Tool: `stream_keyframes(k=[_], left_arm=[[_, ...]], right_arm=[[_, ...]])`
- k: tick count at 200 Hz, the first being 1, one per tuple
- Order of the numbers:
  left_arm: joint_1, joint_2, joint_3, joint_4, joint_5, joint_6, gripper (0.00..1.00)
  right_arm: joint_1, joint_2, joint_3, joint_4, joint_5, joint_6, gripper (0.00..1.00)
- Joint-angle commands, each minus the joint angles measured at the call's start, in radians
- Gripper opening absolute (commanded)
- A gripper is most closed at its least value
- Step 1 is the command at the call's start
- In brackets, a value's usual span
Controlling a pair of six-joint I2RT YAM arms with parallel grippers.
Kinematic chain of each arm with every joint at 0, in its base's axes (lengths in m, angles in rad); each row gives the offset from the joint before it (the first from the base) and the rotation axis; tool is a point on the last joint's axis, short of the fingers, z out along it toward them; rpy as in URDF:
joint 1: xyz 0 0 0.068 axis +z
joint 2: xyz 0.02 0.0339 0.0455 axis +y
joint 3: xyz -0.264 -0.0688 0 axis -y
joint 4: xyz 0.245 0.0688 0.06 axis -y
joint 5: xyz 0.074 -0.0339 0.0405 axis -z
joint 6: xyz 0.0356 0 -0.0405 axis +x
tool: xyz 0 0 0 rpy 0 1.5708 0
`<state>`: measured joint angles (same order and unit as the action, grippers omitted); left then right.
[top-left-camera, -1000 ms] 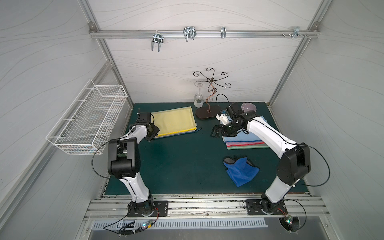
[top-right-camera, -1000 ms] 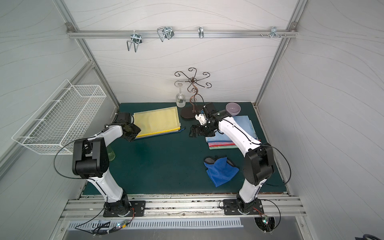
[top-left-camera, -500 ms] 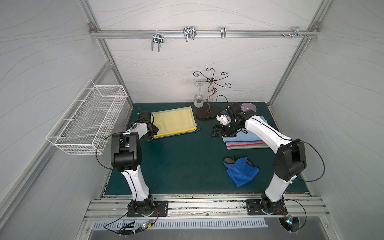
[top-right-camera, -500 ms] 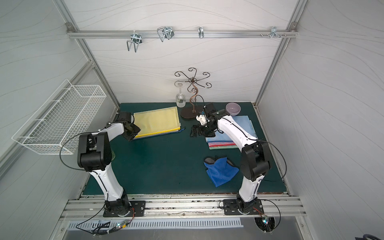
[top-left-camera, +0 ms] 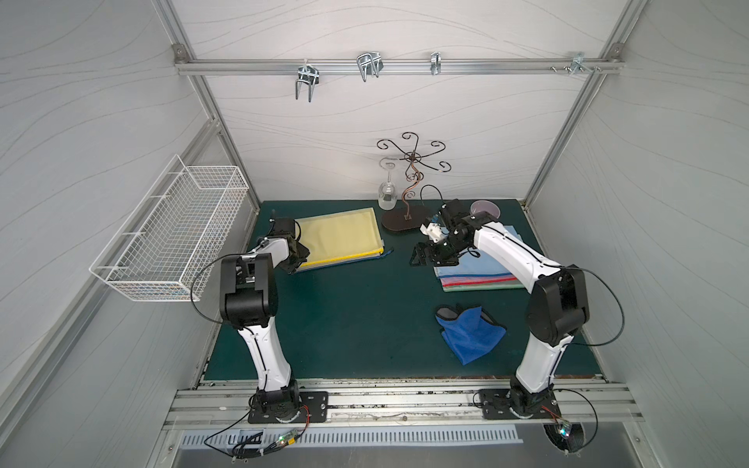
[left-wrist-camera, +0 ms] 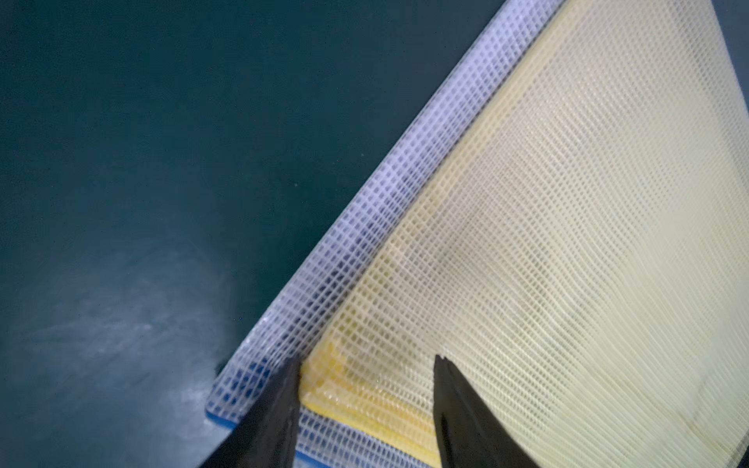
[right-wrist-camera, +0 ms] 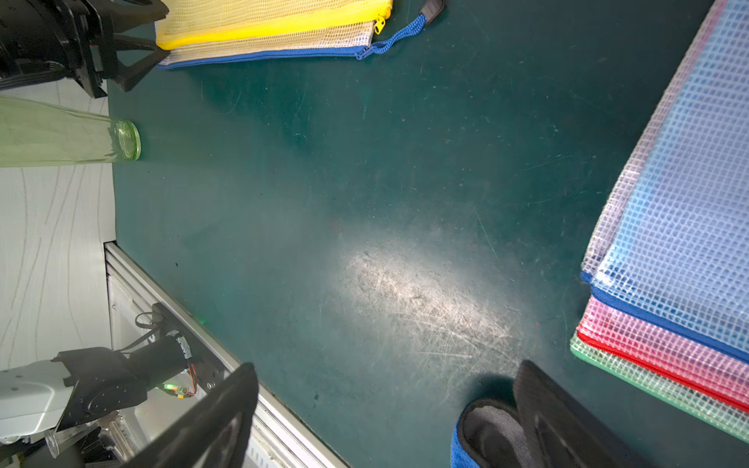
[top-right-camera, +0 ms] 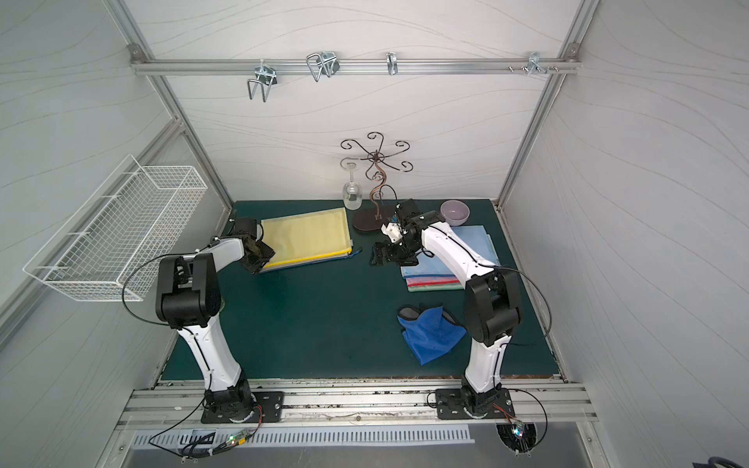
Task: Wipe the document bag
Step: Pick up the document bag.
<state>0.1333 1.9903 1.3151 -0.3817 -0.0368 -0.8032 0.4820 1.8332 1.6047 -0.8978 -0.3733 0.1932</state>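
Note:
The yellow mesh document bag [top-left-camera: 338,237] [top-right-camera: 306,235] lies flat at the back left of the green mat, on top of a clear bag with a blue zip. My left gripper [top-left-camera: 298,259] [left-wrist-camera: 367,360] is low at its near-left corner, open, the two fingers straddling that yellow corner [left-wrist-camera: 324,377] and one finger touching its edge. A crumpled blue cloth [top-left-camera: 472,334] [top-right-camera: 431,334] rests on the mat at the front right, untouched. My right gripper [top-left-camera: 423,255] [right-wrist-camera: 387,364] hovers wide open and empty over bare mat, right of the yellow bag [right-wrist-camera: 263,16].
A stack of blue, red and green mesh bags [top-left-camera: 478,271] [right-wrist-camera: 681,243] lies under the right arm. A metal glass stand [top-left-camera: 409,221] with a hanging wine glass and a lilac bowl [top-left-camera: 484,208] stand at the back. A wire basket [top-left-camera: 170,235] hangs on the left wall.
Both arms' elbows have shifted slightly. The left gripper has stayed at the yellow bag's corner and the right gripper has kept its place, wide open.

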Motion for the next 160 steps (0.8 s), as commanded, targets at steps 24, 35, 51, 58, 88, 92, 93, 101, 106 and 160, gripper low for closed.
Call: stream_keyframes(k=[24, 35, 51, 58, 88, 92, 93, 101, 106, 160], left_arm=[[0.007, 0.069, 0.011, 0.038, 0.035, 0.007, 0.40], [0.007, 0.072, 0.004, 0.046, 0.042, 0.008, 0.33], [0.008, 0.076, -0.005, 0.064, 0.059, 0.011, 0.27], [0.007, 0.073, -0.010, 0.076, 0.067, 0.017, 0.24], [0.005, 0.073, -0.030, 0.111, 0.088, 0.017, 0.13], [0.005, 0.074, -0.030, 0.113, 0.092, 0.018, 0.12], [0.006, 0.073, -0.030, 0.113, 0.091, 0.018, 0.12], [0.006, 0.073, -0.029, 0.117, 0.097, 0.018, 0.09], [0.006, 0.072, -0.031, 0.120, 0.099, 0.019, 0.08], [0.005, 0.026, -0.065, 0.174, 0.131, 0.023, 0.00]], right_arm=[[-0.007, 0.023, 0.037, -0.036, -0.013, -0.018, 0.99], [-0.007, 0.026, 0.040, -0.038, -0.015, -0.019, 0.99], [-0.006, 0.032, 0.042, -0.037, -0.019, -0.019, 0.99], [-0.007, 0.034, 0.044, -0.037, -0.020, -0.020, 0.99], [-0.006, 0.041, 0.044, -0.036, -0.028, -0.020, 0.99], [-0.006, 0.041, 0.044, -0.037, -0.029, -0.020, 0.99], [-0.007, 0.040, 0.044, -0.037, -0.029, -0.020, 0.99], [-0.007, 0.041, 0.042, -0.035, -0.033, -0.019, 0.99], [-0.006, 0.042, 0.041, -0.034, -0.034, -0.018, 0.99], [-0.005, 0.038, 0.034, -0.030, -0.047, -0.016, 0.99]])
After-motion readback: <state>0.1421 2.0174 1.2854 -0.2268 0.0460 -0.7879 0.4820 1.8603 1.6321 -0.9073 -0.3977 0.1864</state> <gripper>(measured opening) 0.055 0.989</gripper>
